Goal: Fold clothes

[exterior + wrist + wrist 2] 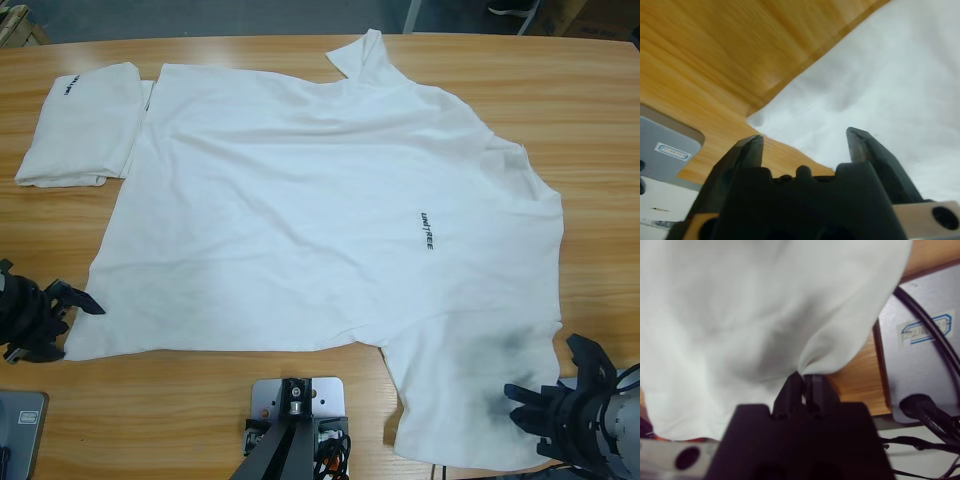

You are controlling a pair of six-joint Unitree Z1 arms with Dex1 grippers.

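**Cloth covers most of the table**

The spread T-shirt point(320, 210) fills the middle. A folded T-shirt point(80, 125) blocks ten o'clock. Bare wooden table point(200, 410) lies open at seven, and along twelve to two.

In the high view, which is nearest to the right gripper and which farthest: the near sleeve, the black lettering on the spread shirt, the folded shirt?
From the right gripper:
1. Near sleeve, right beside it at the table's front edge.
2. Black lettering, mid-shirt, further back.
3. Folded shirt, far corner on the opposite side.

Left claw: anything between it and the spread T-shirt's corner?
Nothing: the open left claw is already over the spread T-shirt's corner, per the left wrist view.
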